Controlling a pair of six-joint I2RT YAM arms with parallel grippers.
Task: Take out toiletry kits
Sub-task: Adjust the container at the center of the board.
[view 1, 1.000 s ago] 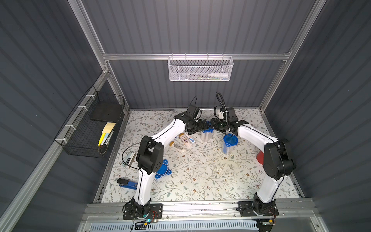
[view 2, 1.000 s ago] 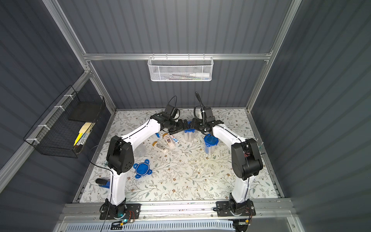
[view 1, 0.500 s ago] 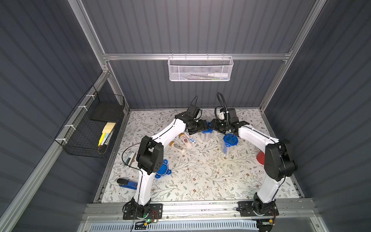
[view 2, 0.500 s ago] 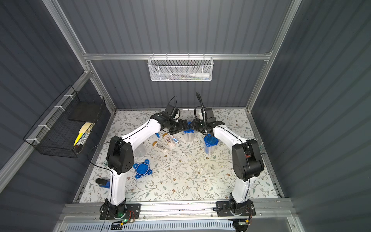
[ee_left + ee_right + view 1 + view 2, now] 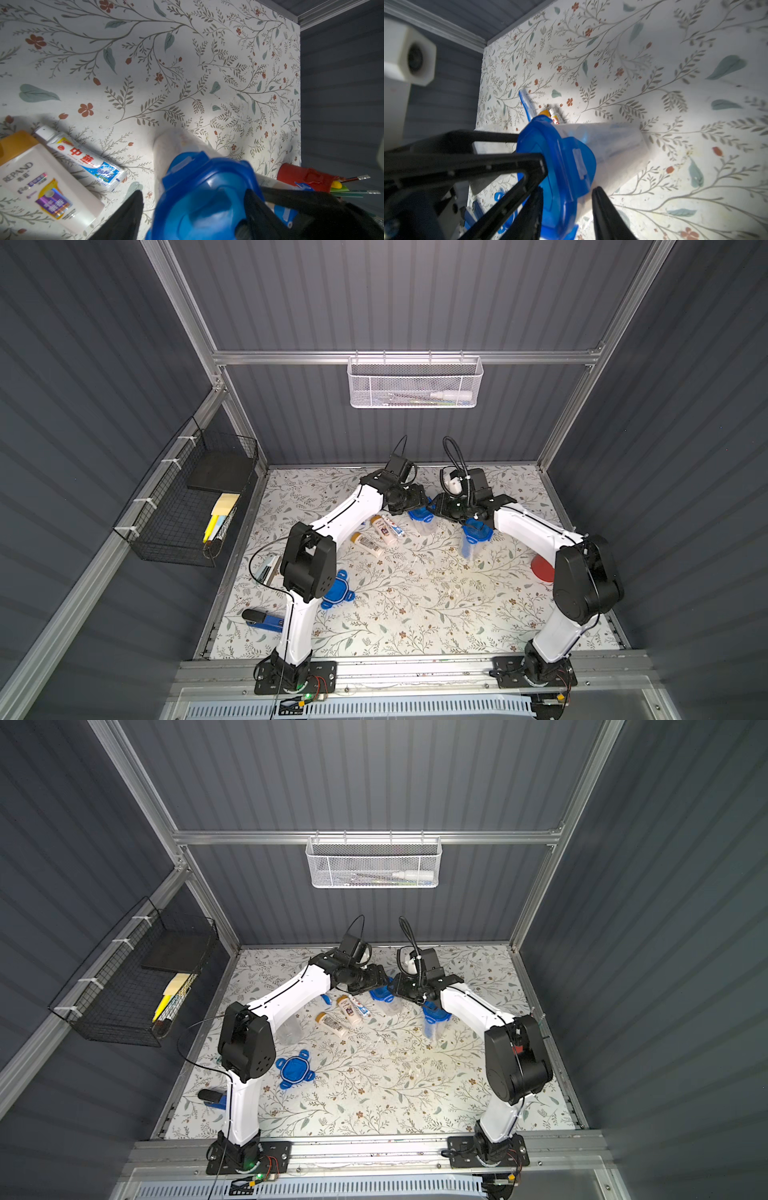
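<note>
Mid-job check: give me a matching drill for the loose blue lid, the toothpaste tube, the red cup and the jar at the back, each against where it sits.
Things:
1. loose blue lid
2. toothpaste tube
3. red cup
4. back jar

Places:
A. left pincer and right pincer both at its lid
B. at the right edge of the table
C. flat on the table, off any jar
D. lying beside a white bottle

Pairs: 1-C, 2-D, 3-B, 4-A
</note>
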